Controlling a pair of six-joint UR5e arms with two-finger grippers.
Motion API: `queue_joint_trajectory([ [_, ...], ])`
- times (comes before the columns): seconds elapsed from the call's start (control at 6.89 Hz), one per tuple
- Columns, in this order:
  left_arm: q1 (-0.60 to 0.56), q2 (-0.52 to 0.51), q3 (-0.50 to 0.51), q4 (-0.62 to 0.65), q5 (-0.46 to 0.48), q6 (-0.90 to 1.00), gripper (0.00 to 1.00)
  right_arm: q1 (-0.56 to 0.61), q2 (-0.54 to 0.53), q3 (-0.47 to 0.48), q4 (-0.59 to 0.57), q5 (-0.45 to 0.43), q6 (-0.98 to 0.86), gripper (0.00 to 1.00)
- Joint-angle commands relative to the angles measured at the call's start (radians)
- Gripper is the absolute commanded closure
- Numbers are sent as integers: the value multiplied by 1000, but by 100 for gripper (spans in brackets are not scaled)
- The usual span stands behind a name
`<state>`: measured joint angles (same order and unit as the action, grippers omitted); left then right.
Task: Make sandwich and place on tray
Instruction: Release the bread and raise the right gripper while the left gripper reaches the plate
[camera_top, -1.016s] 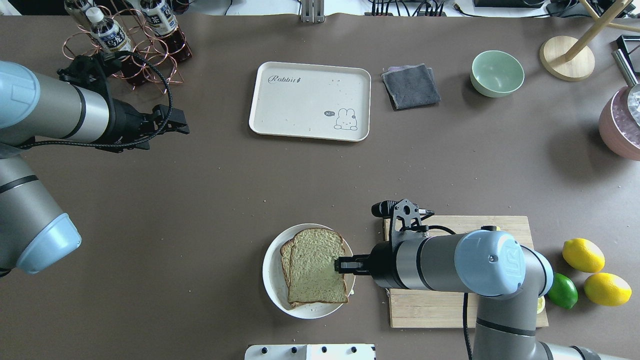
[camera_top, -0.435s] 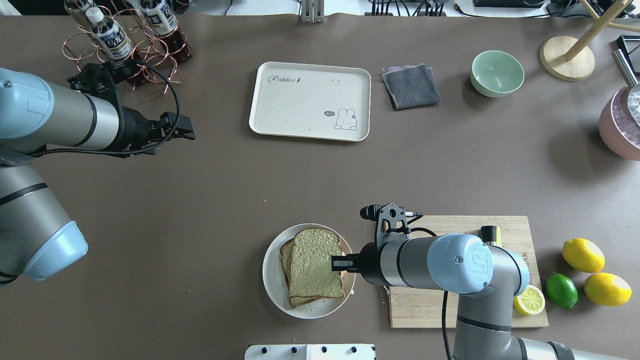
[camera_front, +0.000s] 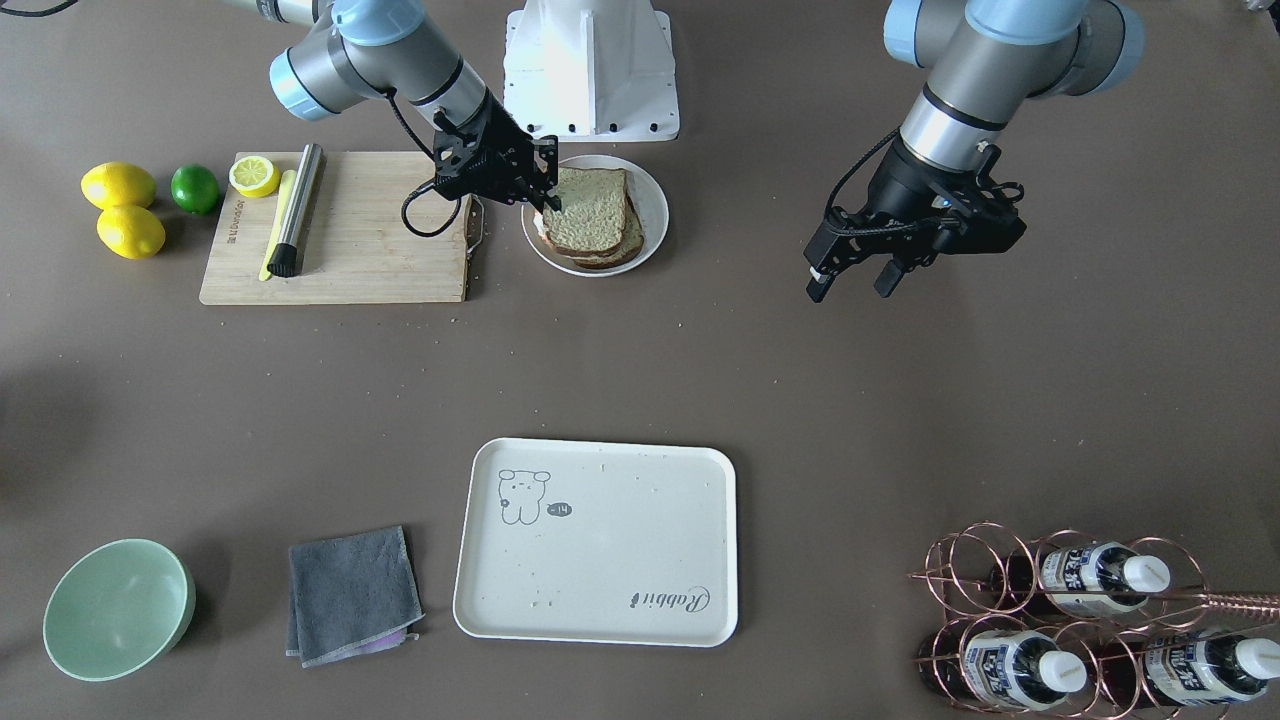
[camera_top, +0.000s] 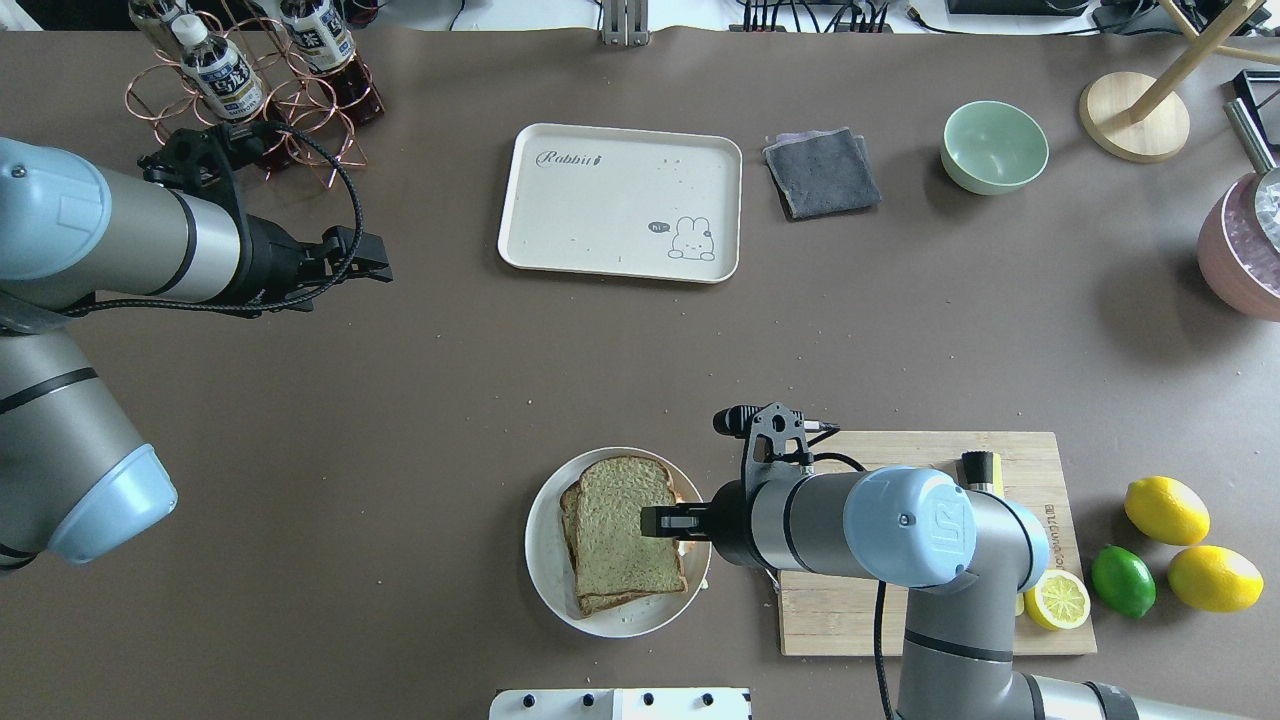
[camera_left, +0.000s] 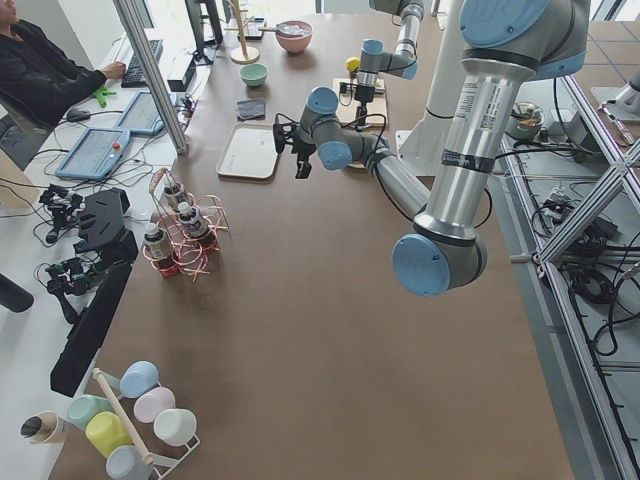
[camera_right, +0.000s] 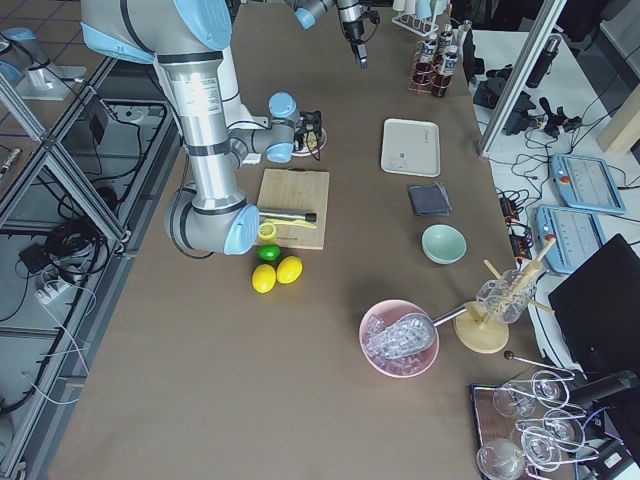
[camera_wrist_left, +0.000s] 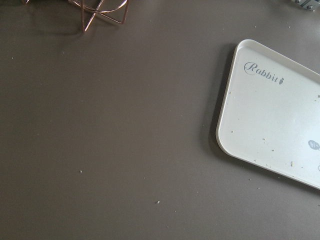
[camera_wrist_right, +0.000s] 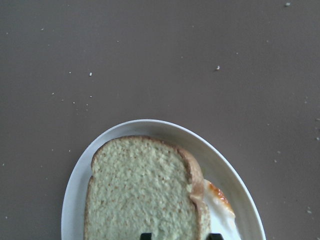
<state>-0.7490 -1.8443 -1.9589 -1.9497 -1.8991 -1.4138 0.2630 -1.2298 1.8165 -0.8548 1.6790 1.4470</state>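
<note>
The sandwich (camera_top: 610, 540) lies on a round white plate (camera_top: 545, 560) near the table's front edge. It is two brown bread slices, with egg white and an orange edge (camera_wrist_right: 218, 197) showing at one side. My right gripper (camera_top: 648, 520) reaches in from the cutting board side, low over the top slice. Its fingertips (camera_wrist_right: 145, 235) stand a little apart with bread showing between them, so it is open and holds nothing. The cream tray (camera_top: 620, 200) sits bare at the back centre. My left gripper (camera_top: 378, 255) hovers open and holding nothing, left of the tray.
A wooden cutting board (camera_top: 850, 620) with a lemon half (camera_top: 1058, 598) lies under my right arm; two lemons (camera_top: 1165, 510) and a lime (camera_top: 1122, 580) lie beyond. A grey cloth (camera_top: 822, 172), a green bowl (camera_top: 993, 146) and a copper bottle rack (camera_top: 250, 90) line the back.
My right gripper has come down lower over the top slice, which still lies offset on the lower one. My left arm shifted a little to the right.
</note>
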Motion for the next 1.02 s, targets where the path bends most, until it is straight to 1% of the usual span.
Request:
queue_joint_trajectory([
  [0.0, 11, -9, 1, -2, 2, -1, 3, 25, -13, 79, -7, 7, 1, 0],
  [0.15, 54, -35, 3, 0, 38, -2, 3, 45, -20, 93, -7, 19, 1, 0],
  [0.29, 118, -50, 3, 2, 101, -87, 3, 91, -30, 96, -9, 66, 3, 0],
  [0.58, 271, -72, -8, 2, 234, -186, 3, 265, -82, 115, -7, 279, 1, 0],
  [0.73, 377, -73, -11, 2, 344, -229, 3, 345, -111, 113, -6, 366, 0, 0],
  [0.87, 452, -79, -6, 2, 404, -250, 3, 416, -131, 109, -4, 440, -11, 0],
])
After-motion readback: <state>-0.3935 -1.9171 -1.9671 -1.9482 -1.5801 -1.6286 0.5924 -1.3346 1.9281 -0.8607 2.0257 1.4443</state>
